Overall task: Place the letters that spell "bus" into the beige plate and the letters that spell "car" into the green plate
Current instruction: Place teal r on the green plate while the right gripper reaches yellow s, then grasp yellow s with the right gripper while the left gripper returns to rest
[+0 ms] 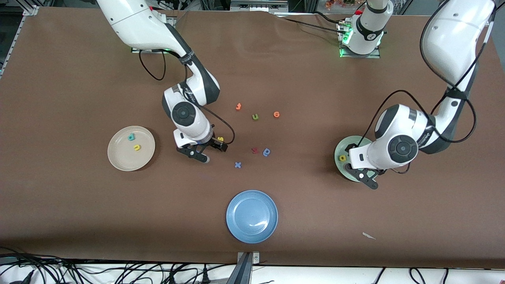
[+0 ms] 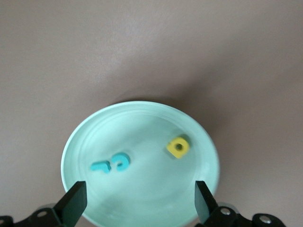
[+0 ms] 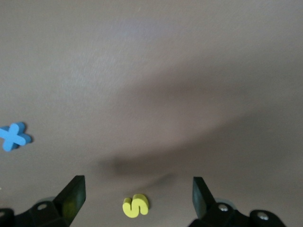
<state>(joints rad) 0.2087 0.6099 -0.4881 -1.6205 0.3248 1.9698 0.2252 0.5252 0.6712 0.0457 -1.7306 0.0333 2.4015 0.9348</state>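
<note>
1. My left gripper [image 2: 137, 198] hangs over the round pale mint-green plate [image 2: 85, 137] at the left arm's end of the table, jaws spread wide with nothing between them.
2. In that green plate sit three tiny foam letters: a yellow "a" [image 2: 178, 147], a teal "c" [image 2: 121, 161] and a teal "r" [image 2: 101, 167]. The two teal ones touch each other; the yellow one lies a bit apart. From the front camera my arm covers most of the plate, so only the yellow letter shows.
3. My right gripper [image 3: 137, 201] is low over the brown table [image 1: 315, 221] near the middle, jaws wide apart and holding nothing.
4. The small yellow foam "s" [image 3: 136, 205] lies flat on the table right between those open fingers [image 3: 72, 196], not touching either, as far as I can tell.
5. The round cream-beige plate [image 1: 118, 157] sits toward the right arm's end, with a teal "b" [image 1: 131, 137] and a yellow "u" [image 1: 137, 147] in it, close together but apart.
6. Loose on the table in the middle: two orange letters [image 1: 238, 106], an olive-green "u" [image 1: 255, 116], a dark red letter [image 1: 255, 150], a darker blue letter [image 1: 266, 152] just beside it, and a light blue "x" [image 1: 237, 165].
7. A round blue plate [image 1: 236, 227] sits nearest the front camera with nothing in it.
</note>
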